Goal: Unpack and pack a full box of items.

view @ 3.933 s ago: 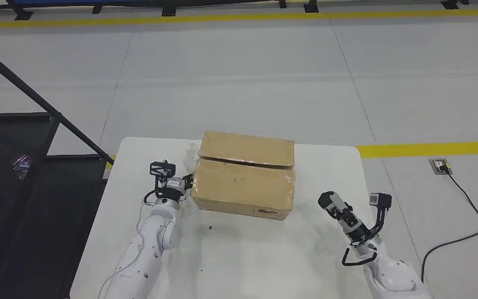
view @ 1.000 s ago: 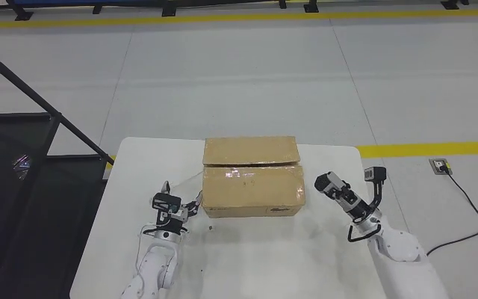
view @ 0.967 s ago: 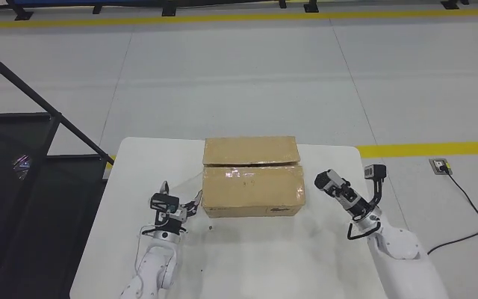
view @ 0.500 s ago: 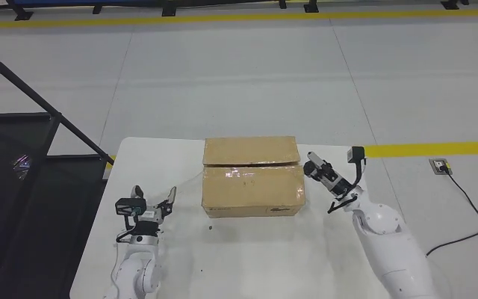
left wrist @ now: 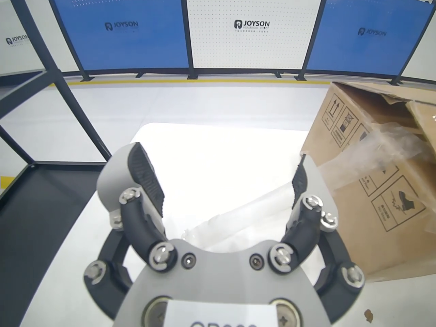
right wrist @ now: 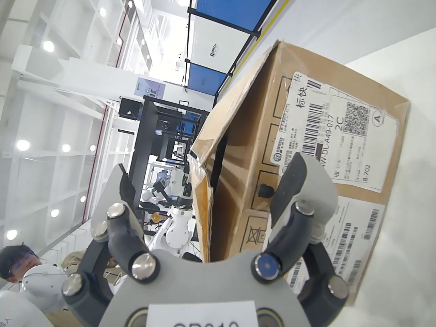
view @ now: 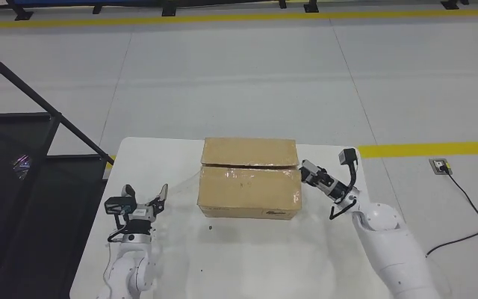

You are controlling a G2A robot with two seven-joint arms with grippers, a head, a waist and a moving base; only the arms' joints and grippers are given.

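Observation:
A brown cardboard box point(view: 249, 179) sits on the white table point(view: 246, 254), its top flaps lying down with a slit between them. My left gripper point(view: 142, 202) stands open a short way off the box's left end, nothing between its fingers point(left wrist: 143, 175). Beside it, the box point(left wrist: 371, 188) has a loose strip of clear tape point(left wrist: 374, 141) hanging from its top edge. My right gripper point(view: 306, 173) is at the box's right end. It is open point(right wrist: 209, 171), one finger on each side of the slightly raised flap edge of the labelled box point(right wrist: 306, 110).
A black metal rack point(view: 30, 172) stands left of the table. A crumpled strip of clear tape point(left wrist: 238, 216) lies on the table under my left gripper. A small brown scrap point(view: 210, 226) lies in front of the box.
My left gripper has drawn back leftward from the box, staying open. My right gripper has moved in to the box's right end. The box has shifted slightly left.

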